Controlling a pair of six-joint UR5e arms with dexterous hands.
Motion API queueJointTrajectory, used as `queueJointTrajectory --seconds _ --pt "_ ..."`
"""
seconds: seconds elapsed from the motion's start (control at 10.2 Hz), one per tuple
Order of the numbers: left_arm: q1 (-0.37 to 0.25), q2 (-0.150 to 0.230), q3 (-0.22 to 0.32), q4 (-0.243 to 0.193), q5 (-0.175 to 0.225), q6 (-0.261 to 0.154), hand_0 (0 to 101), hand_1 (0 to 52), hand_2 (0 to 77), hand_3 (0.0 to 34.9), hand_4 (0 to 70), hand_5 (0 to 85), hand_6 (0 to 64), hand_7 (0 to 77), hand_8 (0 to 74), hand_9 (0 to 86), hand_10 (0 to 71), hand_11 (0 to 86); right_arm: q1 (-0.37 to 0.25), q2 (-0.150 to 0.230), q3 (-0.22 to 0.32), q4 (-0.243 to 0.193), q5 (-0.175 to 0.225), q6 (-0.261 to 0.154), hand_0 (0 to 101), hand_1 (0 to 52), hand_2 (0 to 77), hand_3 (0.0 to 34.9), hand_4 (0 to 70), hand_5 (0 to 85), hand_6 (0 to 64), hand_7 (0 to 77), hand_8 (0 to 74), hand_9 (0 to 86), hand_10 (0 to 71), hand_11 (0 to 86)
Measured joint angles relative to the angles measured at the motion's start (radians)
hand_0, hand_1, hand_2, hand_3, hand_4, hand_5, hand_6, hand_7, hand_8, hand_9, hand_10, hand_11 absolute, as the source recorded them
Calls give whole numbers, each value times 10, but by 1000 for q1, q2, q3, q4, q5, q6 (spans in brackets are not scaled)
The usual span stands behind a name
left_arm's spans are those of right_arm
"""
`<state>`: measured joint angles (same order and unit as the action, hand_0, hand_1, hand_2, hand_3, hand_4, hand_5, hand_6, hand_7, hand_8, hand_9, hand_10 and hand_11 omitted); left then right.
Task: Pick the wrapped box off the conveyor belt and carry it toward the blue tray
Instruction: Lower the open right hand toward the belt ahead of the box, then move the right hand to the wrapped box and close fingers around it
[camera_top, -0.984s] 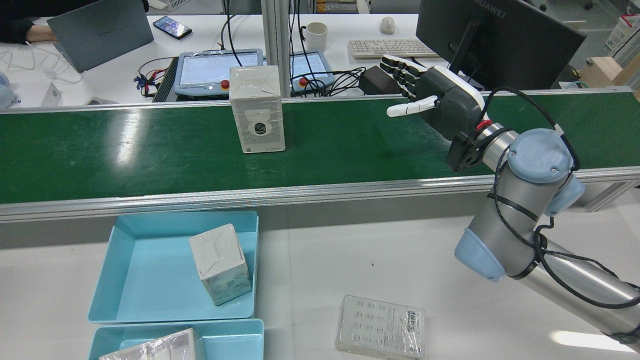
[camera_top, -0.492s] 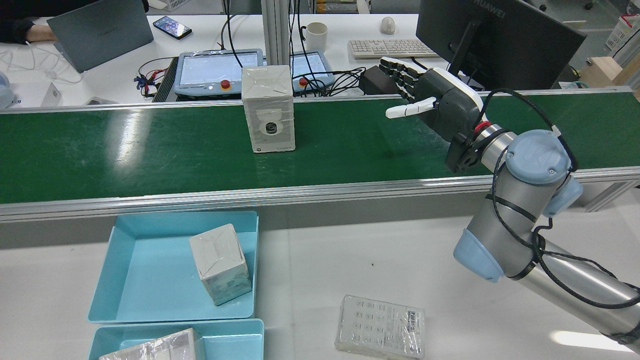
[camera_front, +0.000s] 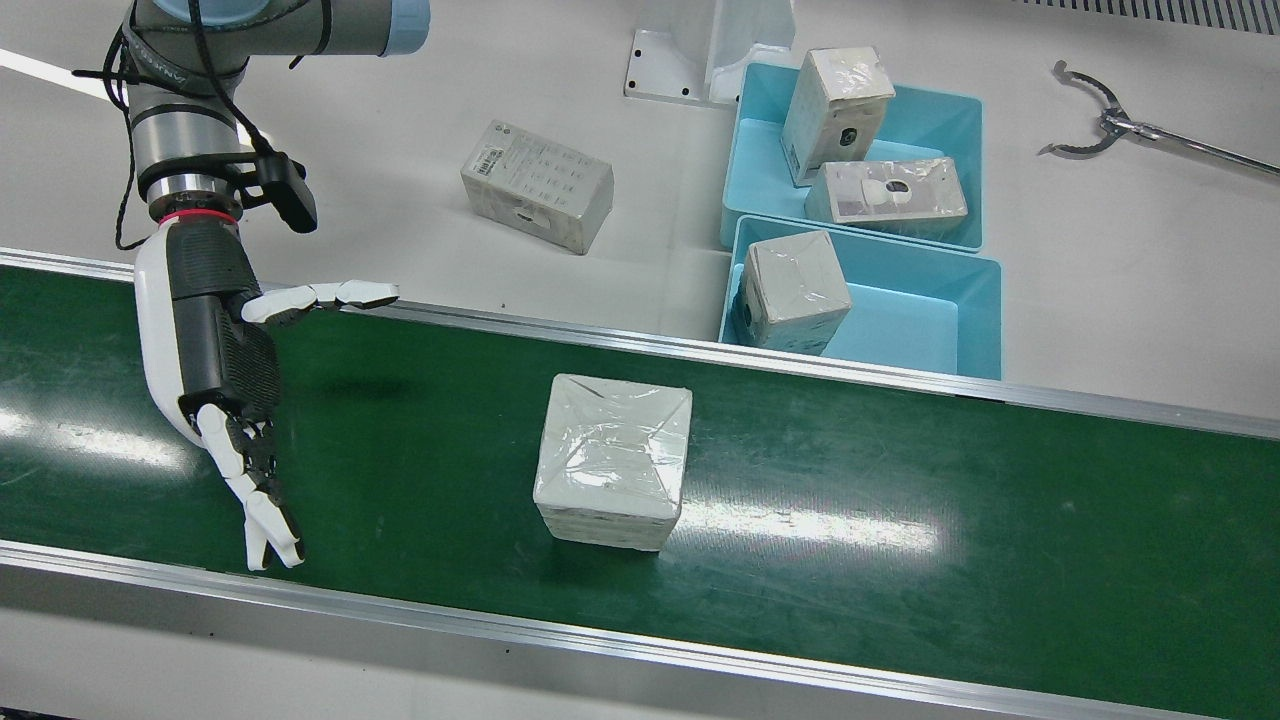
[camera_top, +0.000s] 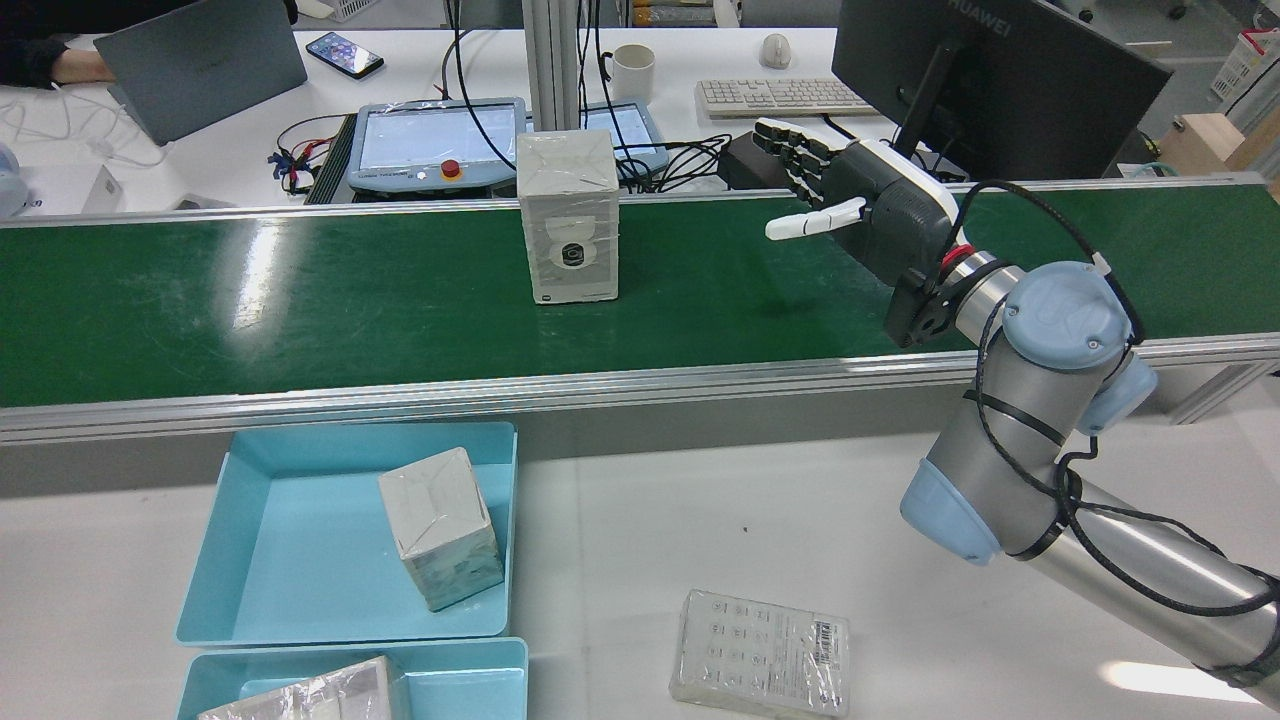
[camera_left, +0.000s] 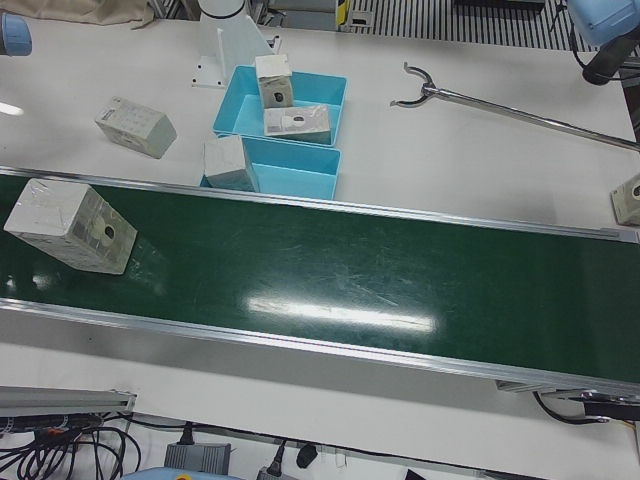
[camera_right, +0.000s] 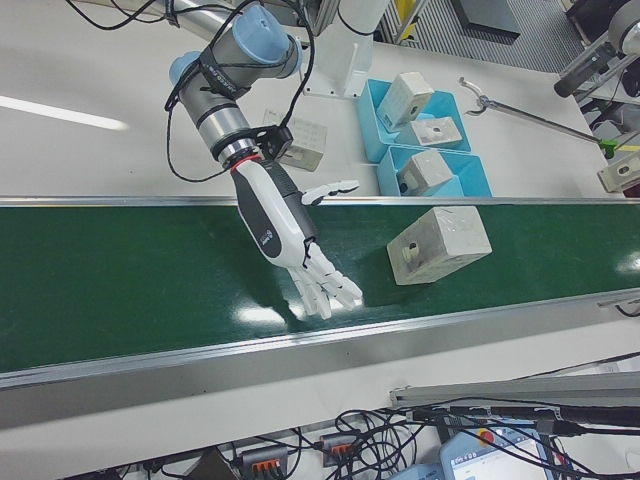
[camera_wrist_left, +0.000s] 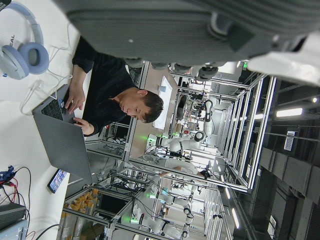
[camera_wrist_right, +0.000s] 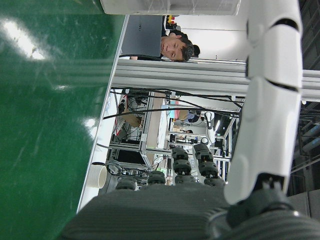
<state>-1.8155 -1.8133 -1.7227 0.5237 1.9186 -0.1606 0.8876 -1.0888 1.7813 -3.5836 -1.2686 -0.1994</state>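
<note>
The wrapped box (camera_top: 568, 215) stands upright on the green conveyor belt (camera_top: 300, 300); it also shows in the front view (camera_front: 613, 460) and the right-front view (camera_right: 440, 243). My right hand (camera_top: 870, 205) is open with fingers spread, hovering over the belt to the box's right in the rear view, well apart from it. It shows in the front view (camera_front: 215, 350) too. The blue tray (camera_top: 290, 560) sits on the table in front of the belt and holds one wrapped box (camera_top: 440, 540). My left hand (camera_wrist_left: 175, 25) shows only in its own view, holding nothing.
A second blue tray (camera_front: 950, 130) with two wrapped boxes stands beside the first. A flat wrapped pack (camera_top: 760, 655) lies on the white table. Metal tongs (camera_front: 1100, 110) lie on the table's far side. The belt has raised aluminium rails (camera_top: 600, 385).
The box has travelled along the belt to the right in the rear view, toward my right hand. The right hand has shifted slightly left and stays open.
</note>
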Motion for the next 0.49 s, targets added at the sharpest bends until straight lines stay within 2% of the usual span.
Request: queueJointTrajectory --seconds 0.49 --pt "0 0 0 0 0 0 0 0 11 0 0 11 0 0 0 0 0 0 -6 20 -21 2 0 0 465 115 120 52 76 93 0 49 16 11 0 16"
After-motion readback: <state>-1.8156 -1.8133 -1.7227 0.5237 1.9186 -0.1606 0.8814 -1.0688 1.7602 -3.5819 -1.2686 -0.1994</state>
